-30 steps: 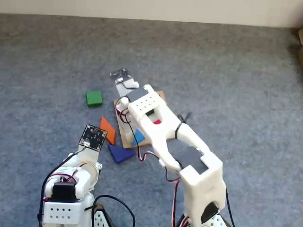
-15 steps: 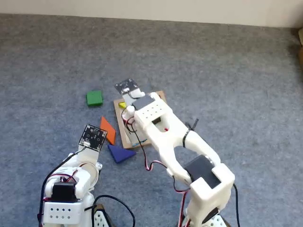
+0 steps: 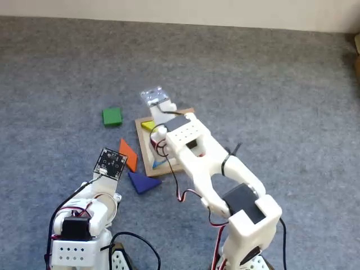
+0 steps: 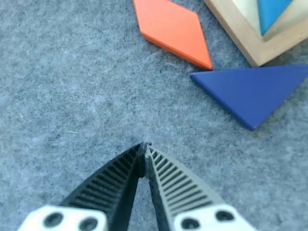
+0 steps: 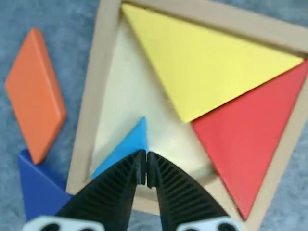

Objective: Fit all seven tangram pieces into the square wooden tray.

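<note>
At the lower left of the high view we are hanging our left claw, pinched together and empty, over bare grey carpet. Just beyond, the dark blue triangle and orange parallelogram are lying beside the wooden tray at centre frame. Our right claw, also closed on nothing, is hovering over the light blue triangle inside it, where the yellow triangle and red triangle are touching. Farther up and left, the green square is lying apart.

No readable text, labels or numbers anywhere.
</note>
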You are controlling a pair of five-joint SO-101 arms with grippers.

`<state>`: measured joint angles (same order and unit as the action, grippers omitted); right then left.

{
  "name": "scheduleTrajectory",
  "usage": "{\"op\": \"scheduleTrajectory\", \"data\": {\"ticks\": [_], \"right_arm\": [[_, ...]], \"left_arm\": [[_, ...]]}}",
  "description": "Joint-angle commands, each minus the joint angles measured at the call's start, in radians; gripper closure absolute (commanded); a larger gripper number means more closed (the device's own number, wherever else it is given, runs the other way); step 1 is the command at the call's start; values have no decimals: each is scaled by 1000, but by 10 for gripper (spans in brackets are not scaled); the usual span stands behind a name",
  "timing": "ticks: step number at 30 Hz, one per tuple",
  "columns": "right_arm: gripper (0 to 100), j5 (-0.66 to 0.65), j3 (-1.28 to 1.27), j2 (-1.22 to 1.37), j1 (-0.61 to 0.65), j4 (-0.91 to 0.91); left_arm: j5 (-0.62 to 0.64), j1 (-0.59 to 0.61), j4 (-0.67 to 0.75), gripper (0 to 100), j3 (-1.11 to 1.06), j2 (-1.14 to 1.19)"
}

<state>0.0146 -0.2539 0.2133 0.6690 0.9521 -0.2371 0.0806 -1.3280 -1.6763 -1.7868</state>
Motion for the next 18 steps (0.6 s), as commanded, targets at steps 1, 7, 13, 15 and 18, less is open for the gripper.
{"op": "scheduleTrajectory", "data": {"ticks": [1,7,13,15,18], "right_arm": [[981,-15,13,-38,-44,-28],[981,-15,13,-58,-39,21],[981,-9,4,-168,7,82],[981,-9,-22,-185,27,77],[981,-8,-71,-183,50,16]], "left_arm": [[-11,10,-6,992,-19,-27],[-11,10,-6,992,-19,-27],[-11,10,-6,992,-19,-27],[-11,10,-6,992,-19,-27],[-11,10,-6,992,-19,-27]]}}
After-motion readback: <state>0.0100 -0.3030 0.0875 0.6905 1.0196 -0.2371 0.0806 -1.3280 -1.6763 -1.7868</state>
